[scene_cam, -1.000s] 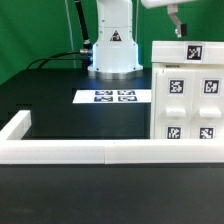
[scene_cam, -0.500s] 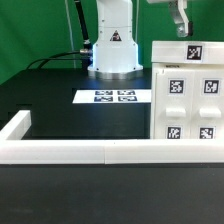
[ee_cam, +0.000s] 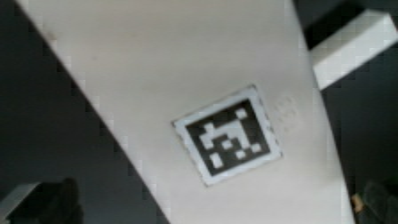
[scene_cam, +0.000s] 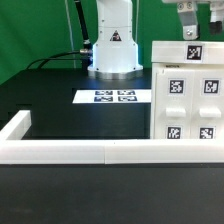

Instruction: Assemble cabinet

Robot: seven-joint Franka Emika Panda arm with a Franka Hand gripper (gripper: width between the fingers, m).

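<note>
White cabinet (scene_cam: 187,92) is sitting directly beneath the gripper (scene_cam: 189,33), which is hovering just above it; its fingers are apart.

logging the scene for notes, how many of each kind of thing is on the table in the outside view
cabinet (one white tagged block): 1
marker board: 1
white border wall: 1
robot base: 1
gripper, above the cabinet: 1
Total: 5
</note>
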